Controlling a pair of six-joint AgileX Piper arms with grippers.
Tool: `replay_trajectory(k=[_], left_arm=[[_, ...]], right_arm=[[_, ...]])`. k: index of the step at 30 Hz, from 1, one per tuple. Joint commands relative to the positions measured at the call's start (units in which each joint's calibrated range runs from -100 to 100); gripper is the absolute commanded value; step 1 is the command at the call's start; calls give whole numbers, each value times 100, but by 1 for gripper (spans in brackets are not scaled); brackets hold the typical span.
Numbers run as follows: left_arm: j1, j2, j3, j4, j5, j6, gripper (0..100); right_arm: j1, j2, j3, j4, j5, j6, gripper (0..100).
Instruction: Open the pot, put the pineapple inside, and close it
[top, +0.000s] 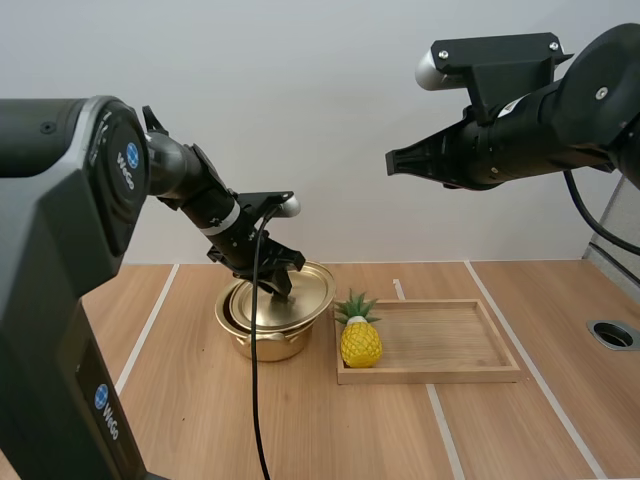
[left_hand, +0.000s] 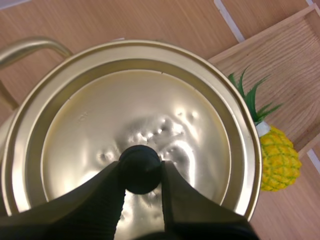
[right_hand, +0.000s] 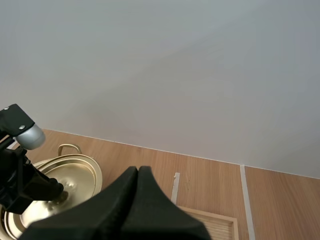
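Gold-toned lid (left_hand: 150, 100) sits tilted over its pot (top: 258, 340), its black knob (left_hand: 140, 161) pinched between the jaws of the left gripper (left_hand: 141, 172), a hold suited to lifting the cover clear. What the pot holds stays hidden under the lid. The pineapple (top: 360, 340) lies on its side in the near left corner of the wooden tray (top: 450, 375), just beside the pot. The right gripper (top: 393, 161) hangs high above the bench, jaws pressed together on nothing.

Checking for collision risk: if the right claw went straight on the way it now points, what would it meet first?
Probably nothing close: the shut right claw aims past the pot, toward the bare far edge of the table. Depth is unclear.
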Motion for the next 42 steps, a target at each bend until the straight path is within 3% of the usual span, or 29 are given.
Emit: replay_trajectory(k=[1, 10, 22, 32, 42], left_arm=[[-18, -325, -262, -118, 31, -19, 1], [-18, -1156, -893, -118, -399, -91, 0], [-11, -2970, -953, -98, -3294, -208, 0], [-11, -4071, -953, -86, -4323, -247, 0], [-11, -4873, -953, 725, -4554, -1464, 0]], right_arm=[[-18, -17, -64, 52, 28, -44, 0], [-18, -17, -64, 40, 45, -44, 0], [-18, -17, -64, -21, 145, -44, 0], [-18, -17, -64, -36, 142, -44, 0], [-18, -17, -64, -35, 338, -44, 0]])
